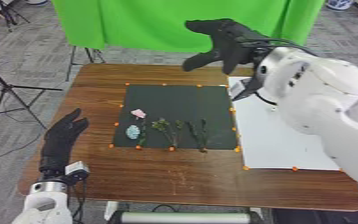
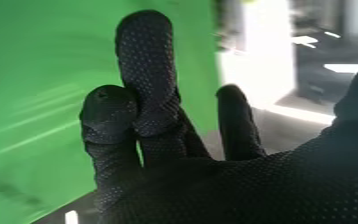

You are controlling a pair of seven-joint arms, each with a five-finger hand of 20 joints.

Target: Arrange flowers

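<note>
The pink flower (image 1: pixel 138 113) and the pale blue flower (image 1: pixel 133 132) are lying at centre-left of the frame, with green sprigs (image 1: pixel 162 126) to their right, all on the dark mat (image 1: pixel 171 97) on the counter (image 1: pixel 140 182). The stems are forming a loose row, so the arranging is seemingly partway along; whether more are due, I cannot tell. The left hand (image 1: pixel 62 134) is resting open at lower left; the right hand (image 1: pixel 231 42) is hanging wide and unladen at upper right.

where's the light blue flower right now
In the head view, the light blue flower lies near the left edge of the dark rectangular mat, just below the small pink flower.
</note>
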